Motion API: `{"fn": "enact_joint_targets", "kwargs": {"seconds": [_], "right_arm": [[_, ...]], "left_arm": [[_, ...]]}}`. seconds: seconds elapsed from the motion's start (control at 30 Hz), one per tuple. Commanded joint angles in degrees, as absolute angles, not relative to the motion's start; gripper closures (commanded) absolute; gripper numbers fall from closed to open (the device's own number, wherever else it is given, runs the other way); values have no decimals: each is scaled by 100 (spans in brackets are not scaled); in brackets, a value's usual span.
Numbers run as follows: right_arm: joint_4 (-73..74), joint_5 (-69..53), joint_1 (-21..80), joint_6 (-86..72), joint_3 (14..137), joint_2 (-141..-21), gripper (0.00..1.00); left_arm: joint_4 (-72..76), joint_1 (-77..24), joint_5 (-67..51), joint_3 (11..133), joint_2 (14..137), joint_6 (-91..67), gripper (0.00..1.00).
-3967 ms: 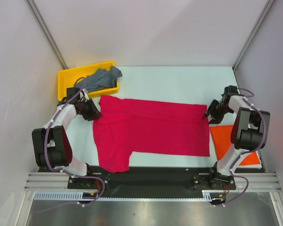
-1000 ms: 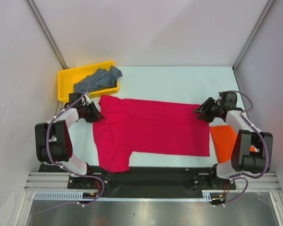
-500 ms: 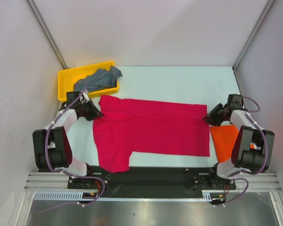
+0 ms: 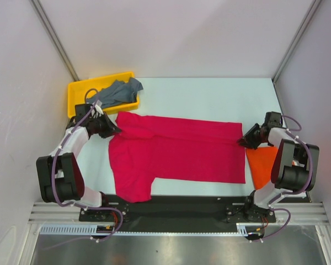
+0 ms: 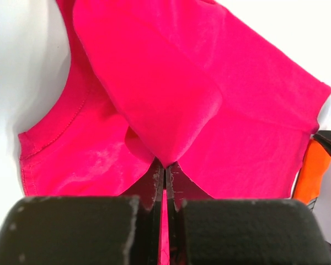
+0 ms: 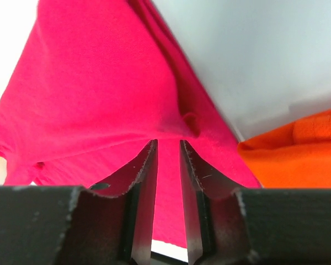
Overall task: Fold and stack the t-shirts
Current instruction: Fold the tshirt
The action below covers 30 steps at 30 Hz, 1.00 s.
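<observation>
While the pale, flat table [image 4: 209, 99] takes up most of the overhead view, the crimson-pink short-sleeved cloth t-shirt [image 4: 176, 152] covers much of its middle. It is spread flat and lengthwise from left to right, with one sleeve hanging towards the near edge. A yellow plastic tray [image 4: 76, 100] sits at the far left corner of the table, just beyond the shirt's left end. On the right, a folded bright orange-red t-shirt [image 4: 262, 165] lies just beside the crimson one's right edge. A crumpled grey-blue t-shirt [image 4: 113, 94] lies in the tray, and part of it droops over the rim.

The left gripper [image 4: 115, 131] is at the far left corner of the crimson shirt. In its wrist view the two fingers are pressed together with a thin sliver of pink cloth nipped between them, and the cloth rises to the tips in a peak.

The right gripper [image 4: 244, 141] is at the shirt's right edge, near its far corner and beside the orange shirt. Its jaws stand only narrowly apart and pink cloth fills the gap, with a small pucker by one tip. I cannot tell whether they actually pinch it.
</observation>
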State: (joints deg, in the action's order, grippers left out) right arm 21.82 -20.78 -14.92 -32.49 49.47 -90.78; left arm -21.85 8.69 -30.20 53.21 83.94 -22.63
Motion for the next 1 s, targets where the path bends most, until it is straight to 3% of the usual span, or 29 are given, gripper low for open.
{"fn": "enact_joint_targets", "kwargs": {"seconds": [0.0, 0.6, 0.7, 0.97], "right_arm": [[1969, -1995, -1538, -3164, 4939, -9255, 72], [1837, -1907, -1529, -3208, 4930, -9553, 63], [1784, -1977, -1538, -3252, 5010, -9711, 66], [1916, -1995, -1521, -3182, 5440, -9747, 97]], "left_arm": [[-2188, 905, -3217, 5572, 8130, -2364, 100], [-2285, 905, -3199, 5836, 8174, -2364, 100], [-2276, 905, -3199, 5871, 8165, -2373, 100], [-2277, 914, -3112, 6012, 8174, -2408, 99]]}}
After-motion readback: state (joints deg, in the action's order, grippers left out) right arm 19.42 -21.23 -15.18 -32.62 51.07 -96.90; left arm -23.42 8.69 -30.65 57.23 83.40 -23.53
